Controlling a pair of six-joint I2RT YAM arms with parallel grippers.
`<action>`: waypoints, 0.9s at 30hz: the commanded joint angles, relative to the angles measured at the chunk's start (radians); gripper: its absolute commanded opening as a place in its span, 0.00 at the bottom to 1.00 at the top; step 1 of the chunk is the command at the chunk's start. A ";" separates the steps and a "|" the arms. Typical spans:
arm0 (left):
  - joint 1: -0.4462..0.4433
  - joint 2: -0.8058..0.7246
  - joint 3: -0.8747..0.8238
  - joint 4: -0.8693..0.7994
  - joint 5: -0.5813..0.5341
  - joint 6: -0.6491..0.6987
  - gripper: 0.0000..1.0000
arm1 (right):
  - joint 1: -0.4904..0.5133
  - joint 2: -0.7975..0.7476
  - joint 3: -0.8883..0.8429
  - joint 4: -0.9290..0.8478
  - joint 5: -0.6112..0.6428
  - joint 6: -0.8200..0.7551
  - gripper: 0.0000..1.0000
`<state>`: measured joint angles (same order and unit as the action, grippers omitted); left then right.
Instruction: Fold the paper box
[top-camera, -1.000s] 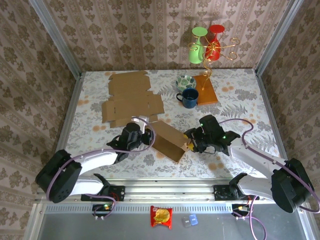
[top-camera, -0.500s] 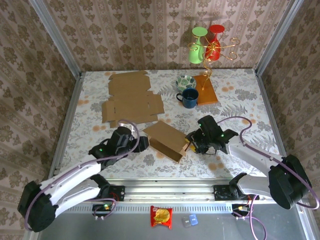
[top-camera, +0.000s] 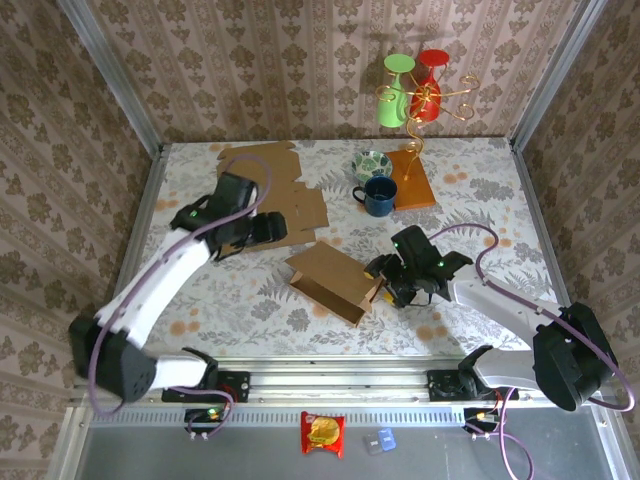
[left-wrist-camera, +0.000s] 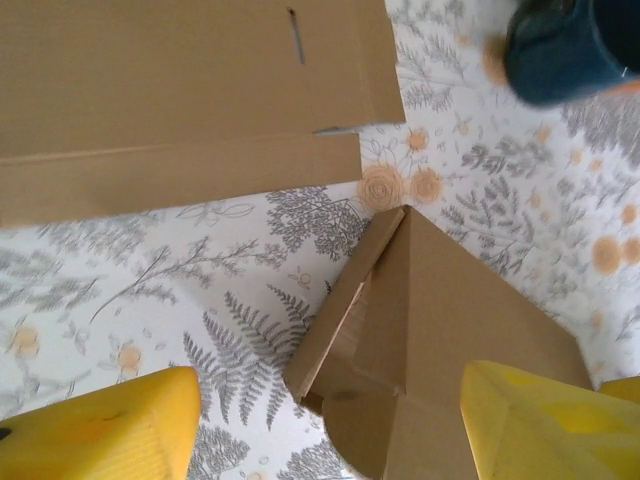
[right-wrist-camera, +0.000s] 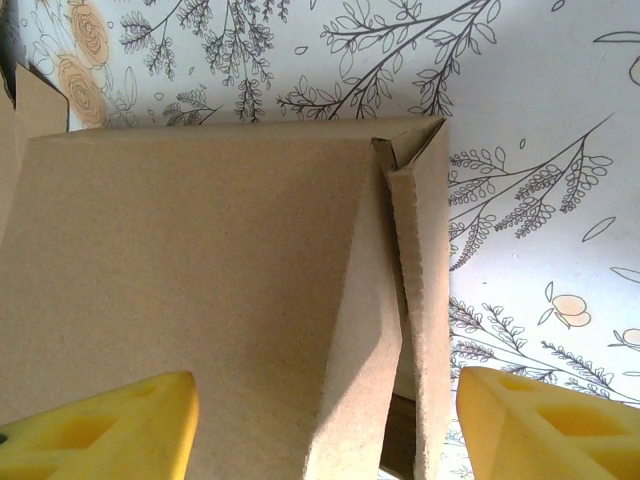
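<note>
Viewed from above: partly folded brown cardboard box (top-camera: 335, 280) just below the centre of the frame, lying on the floral-patterned table (top-camera: 470, 200), in nearly the same spot as a second earlier.

Left gripper (top-camera: 272, 228): had come off the box's left end since then and swung up to the upper left of centre, above the flat unfolded brown cardboard sheet (top-camera: 305, 205). Hovered there with yellow fingers (left-wrist-camera: 100, 430) spread wide, holding nothing.

Right gripper (top-camera: 383, 282): stayed at the box's right end, right of centre. Showed yellow fingers (right-wrist-camera: 545, 425) parted wide at either side of the box's folded corner, not clamped on it.

Dark blue mug (top-camera: 379, 196) above centre, unmoved.
</note>
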<state>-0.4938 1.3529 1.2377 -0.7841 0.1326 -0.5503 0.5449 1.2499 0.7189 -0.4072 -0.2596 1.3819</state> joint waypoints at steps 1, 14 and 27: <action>0.004 0.134 0.069 -0.050 0.138 0.179 0.71 | 0.010 -0.022 -0.017 -0.018 0.005 -0.011 0.72; 0.001 0.279 -0.122 0.120 0.273 0.239 0.66 | 0.024 -0.004 -0.122 0.120 -0.020 0.004 0.73; -0.021 0.246 -0.307 0.241 0.269 0.193 0.62 | -0.009 0.021 -0.171 0.142 -0.049 -0.197 0.72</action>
<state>-0.5003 1.6287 0.9611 -0.5762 0.4000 -0.3447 0.5480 1.2709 0.5694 -0.2829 -0.2813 1.2755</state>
